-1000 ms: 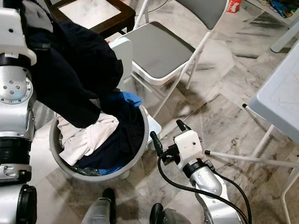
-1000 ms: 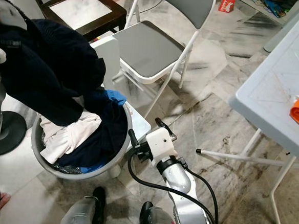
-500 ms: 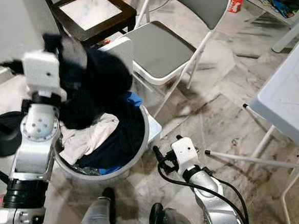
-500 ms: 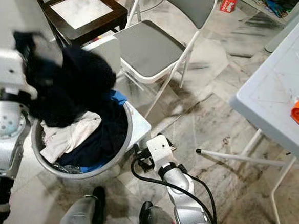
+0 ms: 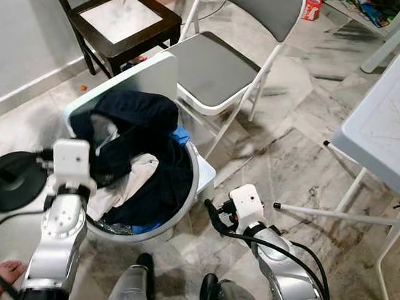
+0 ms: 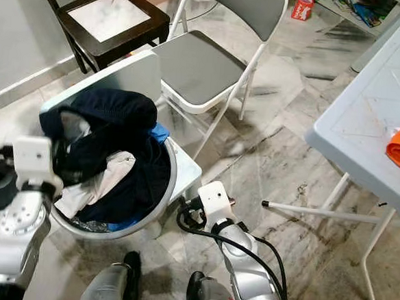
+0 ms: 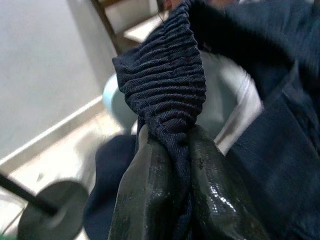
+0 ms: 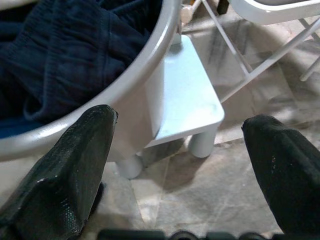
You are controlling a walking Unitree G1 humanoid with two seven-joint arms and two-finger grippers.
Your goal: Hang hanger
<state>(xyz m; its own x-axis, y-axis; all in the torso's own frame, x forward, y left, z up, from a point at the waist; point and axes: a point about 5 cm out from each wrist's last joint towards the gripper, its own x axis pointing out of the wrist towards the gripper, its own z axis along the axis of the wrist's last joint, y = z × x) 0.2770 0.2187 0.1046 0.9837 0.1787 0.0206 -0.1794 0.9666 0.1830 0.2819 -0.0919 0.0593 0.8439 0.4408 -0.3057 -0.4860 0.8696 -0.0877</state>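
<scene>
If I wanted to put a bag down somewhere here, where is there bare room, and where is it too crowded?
Bare spots: the grey seat of the white folding chair, the dark wooden chair seat, and the marble floor between the folding chair and the white table. Crowded: the laundry basket, heaped with clothes, where the left gripper pinches a dark garment.

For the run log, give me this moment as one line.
left end effector: shut on dark garment over laundry basket | right end effector: open, low beside basket | hanger: none seen
</scene>
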